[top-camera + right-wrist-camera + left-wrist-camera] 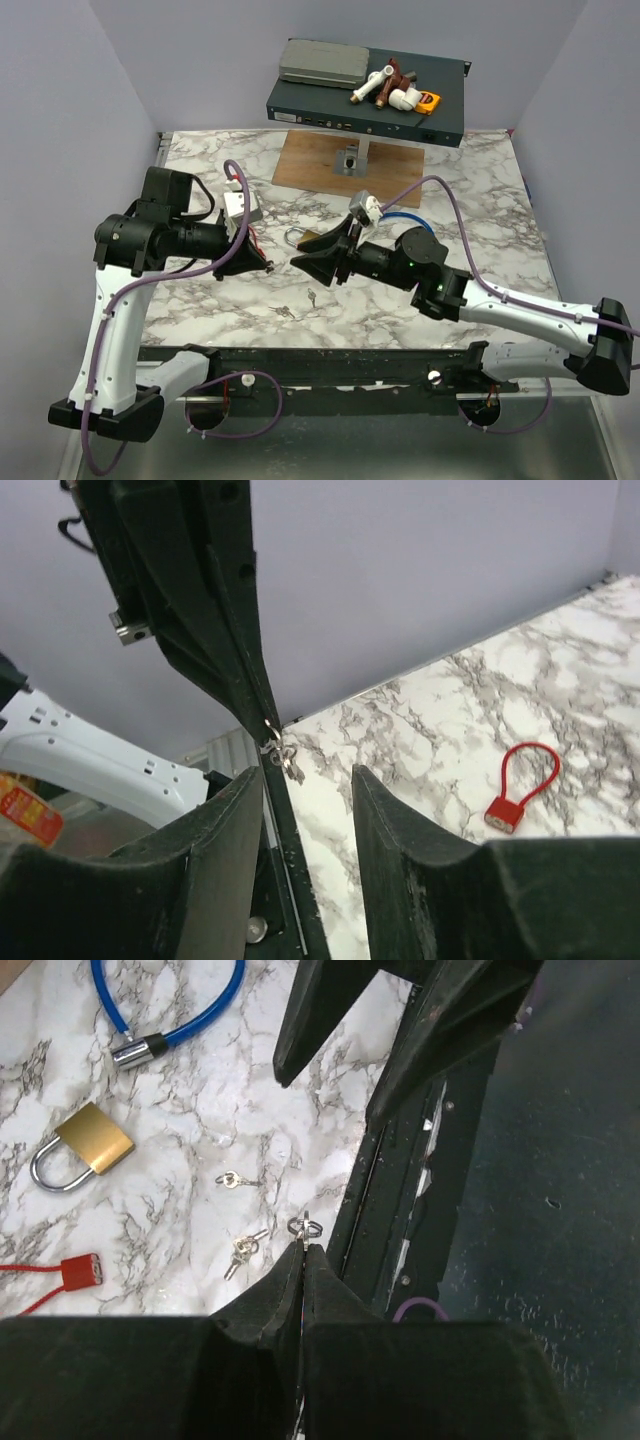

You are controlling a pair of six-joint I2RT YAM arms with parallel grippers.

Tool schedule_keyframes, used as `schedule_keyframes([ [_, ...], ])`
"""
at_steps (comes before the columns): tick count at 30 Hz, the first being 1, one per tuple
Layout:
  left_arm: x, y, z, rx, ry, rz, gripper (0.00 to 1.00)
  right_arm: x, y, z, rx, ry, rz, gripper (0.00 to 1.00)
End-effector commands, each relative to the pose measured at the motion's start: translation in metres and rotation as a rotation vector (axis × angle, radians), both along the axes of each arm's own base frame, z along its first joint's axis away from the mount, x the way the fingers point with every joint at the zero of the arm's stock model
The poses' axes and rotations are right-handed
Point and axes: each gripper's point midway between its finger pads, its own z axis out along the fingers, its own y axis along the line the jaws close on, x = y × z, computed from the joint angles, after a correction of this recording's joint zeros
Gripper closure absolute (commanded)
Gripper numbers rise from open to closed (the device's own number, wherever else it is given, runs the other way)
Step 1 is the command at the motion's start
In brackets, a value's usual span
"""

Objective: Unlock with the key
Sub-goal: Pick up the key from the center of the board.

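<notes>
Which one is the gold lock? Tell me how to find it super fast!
Start at the marble table as the left wrist camera sees it. Between the blue cable lock and the red cable lock lies the padlock. It is the only lock with a chunky gold body and a stiff silver loop instead of a bendy cable.

Brass, steel and marble-look gloss on the table [200,1110].
The padlock [88,1140] has a satin brass body and shiny steel shackle; the key [304,1227] is bright metal; the cable lock [205,1015] wears glossy blue plastic; the left gripper [303,1252] is matt black; the board [310,160] is smooth wood.
</notes>
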Motion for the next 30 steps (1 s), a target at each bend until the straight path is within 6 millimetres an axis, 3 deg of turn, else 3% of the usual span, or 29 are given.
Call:
schedule_keyframes([
  [1,-0.034,-0.001,0.018,-0.007,-0.027,-0.150,1.00,-0.025,0.008,0.014,-0.093,-0.150,0.166,0.57],
  [5,-0.043,-0.003,0.020,-0.002,-0.061,-0.195,1.00,-0.049,0.006,0.030,-0.090,-0.205,0.304,0.57],
  [8,-0.049,-0.007,0.019,-0.018,-0.032,-0.217,1.00,-0.049,0.011,0.034,-0.099,-0.207,0.319,0.53],
  [12,-0.054,-0.011,0.023,-0.050,-0.015,-0.231,1.00,-0.052,0.024,0.023,-0.152,-0.196,0.386,0.46],
  [17,-0.059,-0.012,0.026,-0.069,-0.009,-0.240,1.00,-0.057,0.034,0.014,-0.195,-0.198,0.458,0.45],
  [20,-0.061,-0.013,0.026,-0.076,-0.009,-0.246,1.00,-0.055,0.036,0.012,-0.215,-0.206,0.466,0.51],
  [25,-0.063,-0.013,0.028,-0.082,-0.007,-0.247,1.00,-0.055,0.040,0.013,-0.228,-0.213,0.478,0.71],
  [30,-0.064,-0.013,0.028,-0.083,-0.007,-0.249,1.00,-0.055,0.039,0.016,-0.229,-0.219,0.479,0.73],
])
